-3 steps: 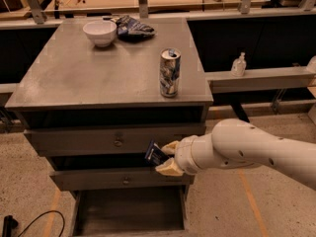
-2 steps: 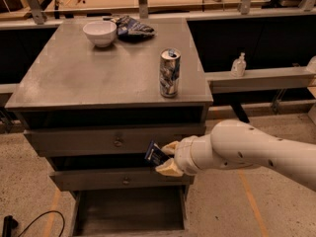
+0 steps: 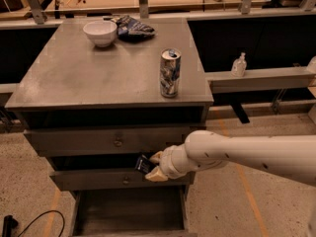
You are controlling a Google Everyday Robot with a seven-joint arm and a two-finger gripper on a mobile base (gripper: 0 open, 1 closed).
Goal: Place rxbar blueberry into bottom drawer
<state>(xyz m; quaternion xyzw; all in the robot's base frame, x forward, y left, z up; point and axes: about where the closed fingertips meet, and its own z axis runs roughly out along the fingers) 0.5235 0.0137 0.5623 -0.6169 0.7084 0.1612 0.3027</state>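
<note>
The grey table point(image 3: 98, 78) stands directly over the bottom drawer point(image 3: 128, 210), which is pulled out and shows a dark, bare tray. The white arm point(image 3: 256, 154) reaches in from the right of the bottom drawer, above its level. The 2 shallower drawers point(image 3: 98, 141) sit above it, the top one closed, the other partly open. Well above the bottom drawer, on the table, are a tall can point(image 3: 170, 73), a white bowl point(image 3: 100, 32) and a patterned bag point(image 3: 132, 27), none of them in the way. The tool point(image 3: 152, 166) hangs just above the bottom drawer's right half, its 2 tan fingers nipped onto the rxbar blueberry point(image 3: 143, 164), which juts left from them, tilted.

The step in hand, I judge, is lowering the bar into the tray. To do it well, bring the tool down and slightly outward, so that bar and wrist clear the drawer front above. Go low inside the tray before parting the fingers. Letting go from this height risks a bounce off the rim.
</note>
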